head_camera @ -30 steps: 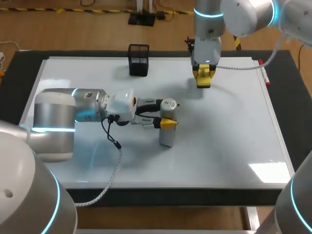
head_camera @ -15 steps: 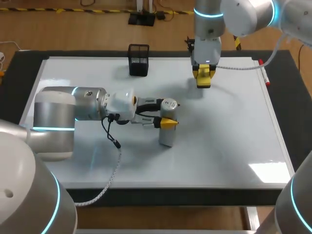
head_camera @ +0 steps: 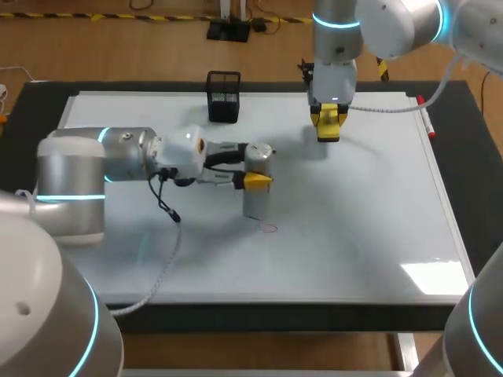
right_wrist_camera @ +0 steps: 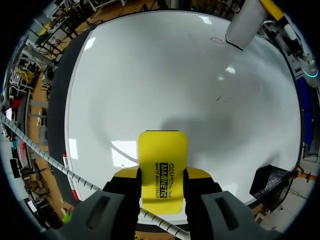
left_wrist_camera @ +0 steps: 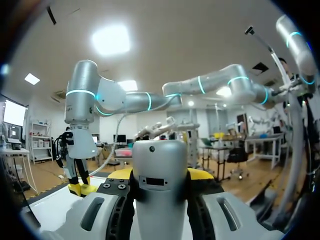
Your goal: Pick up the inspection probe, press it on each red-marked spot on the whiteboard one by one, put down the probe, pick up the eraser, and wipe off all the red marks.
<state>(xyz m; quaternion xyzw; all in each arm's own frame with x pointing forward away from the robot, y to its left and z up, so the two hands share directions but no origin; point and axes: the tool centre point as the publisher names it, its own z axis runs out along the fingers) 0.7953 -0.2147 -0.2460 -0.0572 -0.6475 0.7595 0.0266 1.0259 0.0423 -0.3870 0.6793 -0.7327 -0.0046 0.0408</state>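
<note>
The inspection probe (head_camera: 256,196), a grey cylinder, hangs upright just above the whiteboard (head_camera: 361,228), left of the middle. My left gripper (head_camera: 257,166) is shut on it from the side. In the left wrist view the probe (left_wrist_camera: 161,200) fills the gap between the fingers of that gripper (left_wrist_camera: 161,176). A small faint ring mark (head_camera: 269,228) lies on the board just in front of the probe. My right gripper (head_camera: 328,126) hovers over the board's far side, shut on the yellow eraser (head_camera: 328,122). In the right wrist view the eraser (right_wrist_camera: 163,167) sticks out between the fingers, with the probe (right_wrist_camera: 245,22) and ring mark (right_wrist_camera: 217,40) far ahead.
A black mesh pen holder (head_camera: 223,96) stands at the board's far edge, left of the right gripper. A red marker (head_camera: 427,122) lies along the board's right edge. A tiny dark mark (right_wrist_camera: 222,98) shows on the board ahead of the eraser.
My left arm has lifted the probe and carried it back and to the left, uncovering the small ring mark where it stood. The right arm and eraser have not moved.
</note>
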